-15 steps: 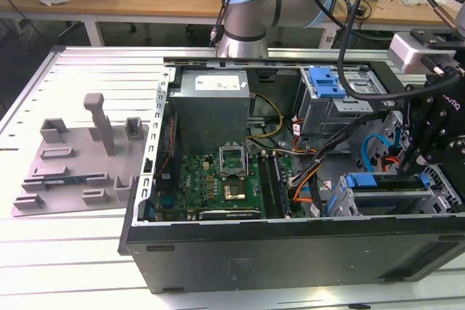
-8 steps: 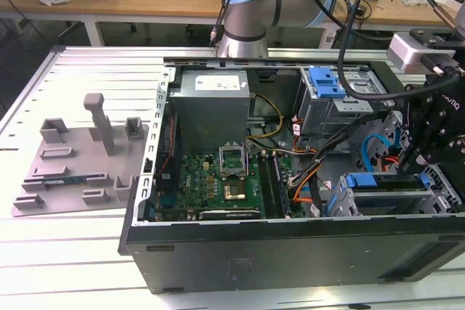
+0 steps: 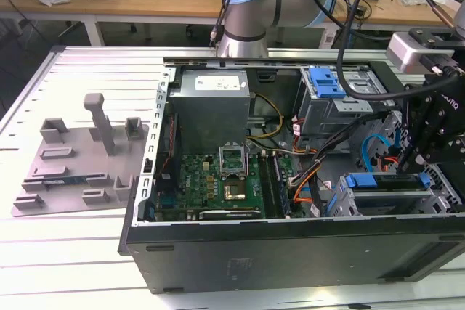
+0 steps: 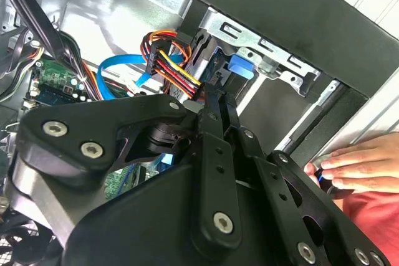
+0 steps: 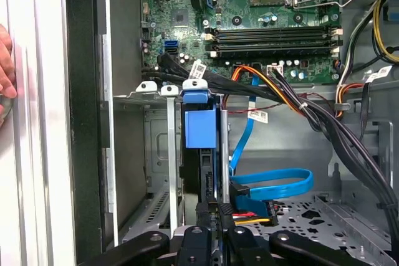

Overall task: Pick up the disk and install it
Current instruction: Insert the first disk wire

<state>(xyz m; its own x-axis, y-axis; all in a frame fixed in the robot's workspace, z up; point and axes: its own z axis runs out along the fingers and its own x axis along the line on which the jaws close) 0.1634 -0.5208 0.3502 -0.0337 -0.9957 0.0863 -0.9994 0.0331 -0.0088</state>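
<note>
1. Gripper (image 5: 215,209): in the first wrist view the black fingers are drawn close together w/ barely any gap btw. them. Whether the tips pinch anything can't be told.
2. The tips sit just beside one end of the disk (image 5: 199,126), next to a black connector (image 5: 252,211) w/ red, orange and yellow wires.
3. The disk stands on edge inside the metal drive cage (image 5: 169,154). Its blue carrier tab is at the end toward the motherboard (image 5: 274,29), i.e. the far end from the gripper.
4. In the exterior view the disk (image 3: 378,179) shows as a blue strip along the top of the drive cage (image 3: 349,205), in the case's corner at the exterior view's right. The gripper (image 3: 423,168) hangs over the strip's end on that side.
5. In the second wrist view the gripper (image 4: 214,101) points at the drive cage. The disk's blue tab (image 4: 244,66) lies beyond it, and a coloured wire bundle (image 4: 168,60) is just beside the tips.
6. A blue flat cable (image 5: 274,185) loops on the case floor near the drive cage.
7. A person's hand (image 4: 355,160) lies just outside the case's black wall (image 5: 84,123), apart from the gripper.
8. Also in the exterior view: PSU box (image 3: 214,96) at the case's far side, and a grey fixture plate (image 3: 80,157) on the table at the exterior view's left of the case.
</note>
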